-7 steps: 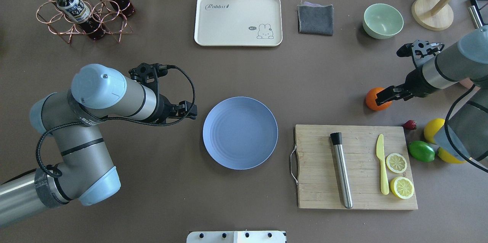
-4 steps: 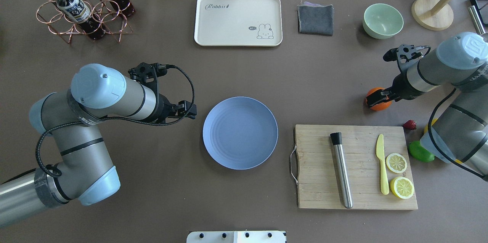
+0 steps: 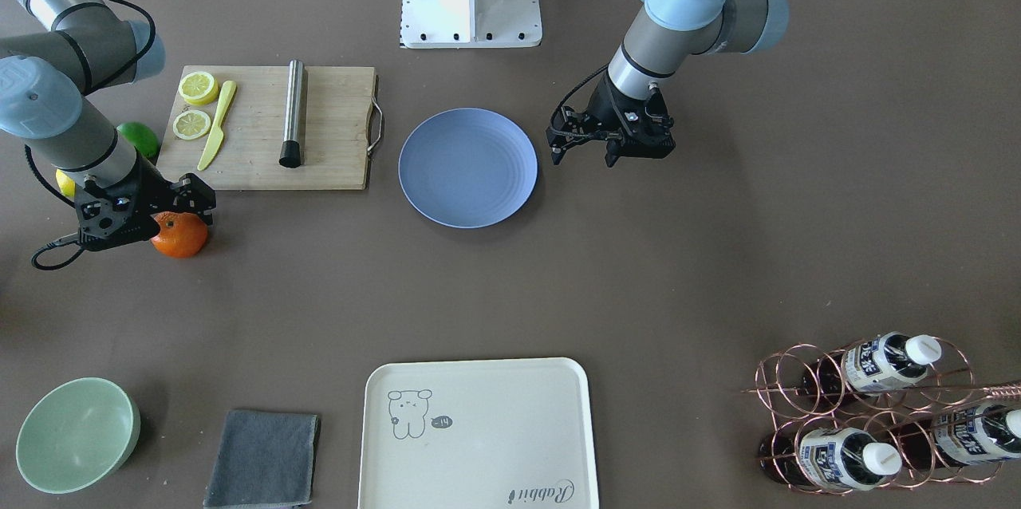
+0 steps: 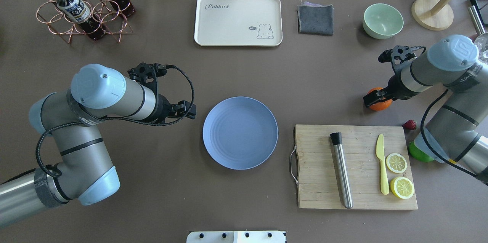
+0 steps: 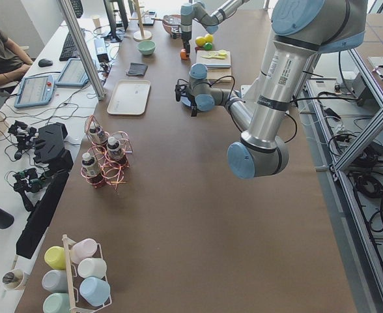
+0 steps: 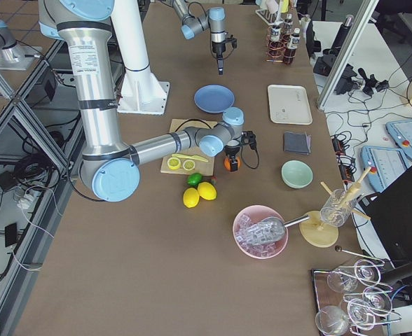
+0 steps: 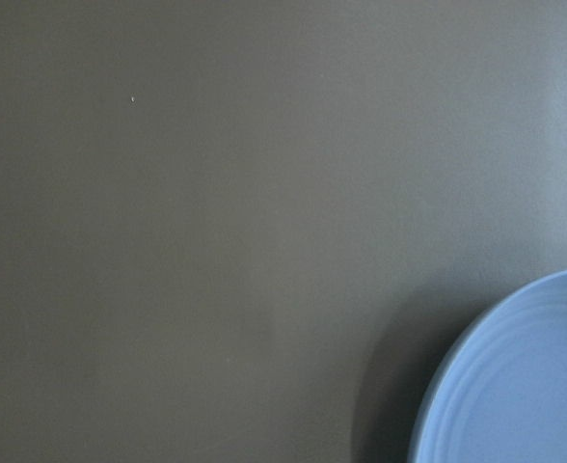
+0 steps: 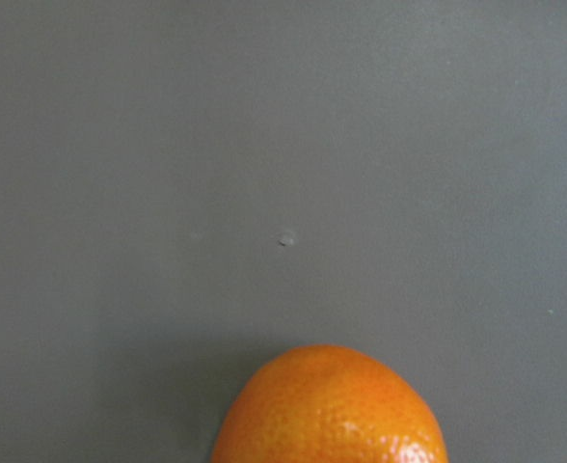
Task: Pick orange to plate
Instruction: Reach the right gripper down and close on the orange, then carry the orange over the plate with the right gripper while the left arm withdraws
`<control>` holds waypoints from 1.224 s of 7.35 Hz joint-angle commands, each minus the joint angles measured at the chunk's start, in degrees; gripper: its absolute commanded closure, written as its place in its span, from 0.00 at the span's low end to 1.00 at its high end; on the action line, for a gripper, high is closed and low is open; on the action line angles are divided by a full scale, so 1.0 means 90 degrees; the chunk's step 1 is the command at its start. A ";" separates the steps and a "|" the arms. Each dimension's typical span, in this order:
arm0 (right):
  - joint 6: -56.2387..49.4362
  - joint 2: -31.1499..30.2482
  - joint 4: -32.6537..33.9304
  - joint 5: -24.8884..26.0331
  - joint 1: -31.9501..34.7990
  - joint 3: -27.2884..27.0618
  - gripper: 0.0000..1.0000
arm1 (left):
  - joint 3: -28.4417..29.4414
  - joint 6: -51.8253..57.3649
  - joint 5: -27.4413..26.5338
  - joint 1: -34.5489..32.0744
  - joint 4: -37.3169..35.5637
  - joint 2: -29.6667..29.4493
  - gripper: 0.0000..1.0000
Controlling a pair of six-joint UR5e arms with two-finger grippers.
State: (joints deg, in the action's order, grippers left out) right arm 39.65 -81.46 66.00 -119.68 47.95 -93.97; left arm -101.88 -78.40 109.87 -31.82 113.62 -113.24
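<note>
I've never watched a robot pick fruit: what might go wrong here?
The orange is round and loose on the table; the right pincer over it might nudge it rolling or grip off-centre. The plate sits well away, so a weak hold could drop it on the way.

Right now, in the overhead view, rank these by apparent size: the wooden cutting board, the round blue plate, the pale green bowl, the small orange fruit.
Largest to smallest:
wooden cutting board
round blue plate
pale green bowl
small orange fruit, partly covered
No two look alike.
</note>
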 commanded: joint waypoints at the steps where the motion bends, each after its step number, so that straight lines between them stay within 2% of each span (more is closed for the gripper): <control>1: -0.0001 0.0028 0.0001 0.0017 0.0004 0.0040 0.14 | -0.0018 -0.0010 0.0000 0.0000 0.0002 0.0023 0.03; 3: -0.0010 0.0028 0.0001 0.0026 0.0033 0.0021 0.45 | -0.0018 0.0000 -0.0001 0.0000 0.0002 0.0052 0.03; 4: -0.0001 0.0125 0.0001 -0.0012 0.0140 0.0001 0.71 | -0.0057 0.0019 0.0029 -0.0097 0.0002 0.0081 0.03; 5: 0.0009 0.0242 0.0175 -0.0051 0.0247 -0.0202 0.88 | -0.0154 0.0019 0.0126 -0.0194 -0.0007 0.0111 0.03; 6: 0.0067 0.0494 0.0622 -0.0023 0.0238 -0.0465 0.89 | -0.0309 0.0184 0.0436 -0.0630 -0.0007 0.0343 0.04; 7: 0.0280 0.0748 0.1119 0.0026 0.0026 -0.0796 0.88 | -0.0514 0.1075 0.0961 -0.1253 -0.0017 0.0819 0.04; 8: 0.1210 0.1002 0.1298 0.0181 -0.0499 -0.1099 0.88 | -0.0516 0.1993 0.1305 -0.1772 -0.0017 0.1182 0.04; 9: 0.2196 0.1353 0.1319 0.0734 -0.1229 -0.1247 0.88 | -0.0487 0.2756 0.1482 -0.2116 -0.0007 0.1533 0.04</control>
State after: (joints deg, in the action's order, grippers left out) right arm 49.80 -72.79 76.48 -117.34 43.58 -102.83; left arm -106.17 -62.34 120.35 -46.23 113.50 -103.43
